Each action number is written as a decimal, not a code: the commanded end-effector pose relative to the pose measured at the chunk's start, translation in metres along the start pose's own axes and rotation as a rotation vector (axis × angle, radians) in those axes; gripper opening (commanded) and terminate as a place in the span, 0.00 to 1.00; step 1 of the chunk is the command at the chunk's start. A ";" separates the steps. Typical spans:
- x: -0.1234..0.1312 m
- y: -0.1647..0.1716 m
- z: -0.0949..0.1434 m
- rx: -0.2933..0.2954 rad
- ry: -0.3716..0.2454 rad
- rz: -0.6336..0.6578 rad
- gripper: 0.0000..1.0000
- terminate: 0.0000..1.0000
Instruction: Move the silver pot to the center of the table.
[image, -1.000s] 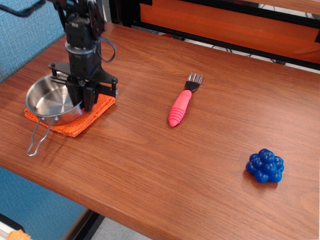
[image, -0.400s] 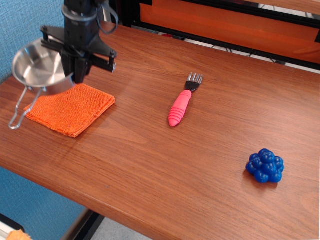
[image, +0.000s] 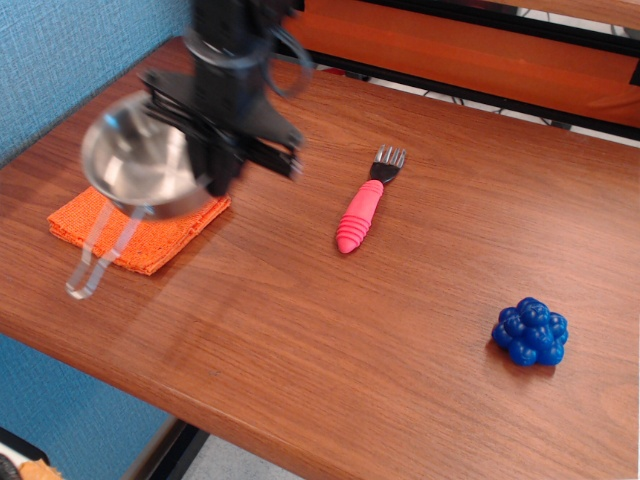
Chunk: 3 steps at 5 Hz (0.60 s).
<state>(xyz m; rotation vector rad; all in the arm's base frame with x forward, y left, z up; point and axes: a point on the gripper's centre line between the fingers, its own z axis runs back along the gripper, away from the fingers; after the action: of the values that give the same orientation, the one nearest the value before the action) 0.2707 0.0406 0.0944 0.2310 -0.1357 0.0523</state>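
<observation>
Fingers (image: 213, 172) clamped on pot (image: 145, 168) rim; pot aloft, tilted, over orange cloth (image: 140, 232) at bench (image: 330, 330) left. Risks: rim grip slipping w/ swinging handle (image: 100, 262); fork (image: 365, 208) near centre, collision poss.

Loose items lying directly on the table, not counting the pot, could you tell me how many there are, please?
3: an orange cloth at the left, a pink-handled fork near the middle, and a blue berry cluster at the right. None looks hidden.

- silver pot (image: 140, 165) held by hand (image: 215, 165), over cloth (image: 140, 232) at counter (image: 300, 320) left
- fork (image: 365, 205) placed right of cloth, mid-counter
- berry cluster (image: 530, 331) placed far right, nearer front edge
</observation>
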 end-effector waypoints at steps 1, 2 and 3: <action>-0.024 -0.080 0.021 -0.119 -0.067 -0.197 0.00 0.00; -0.027 -0.107 0.017 -0.163 -0.062 -0.284 0.00 0.00; -0.024 -0.125 0.001 -0.186 -0.042 -0.365 0.00 0.00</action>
<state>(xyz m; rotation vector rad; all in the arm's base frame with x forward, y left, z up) 0.2573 -0.0829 0.0477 0.0698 -0.0884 -0.3156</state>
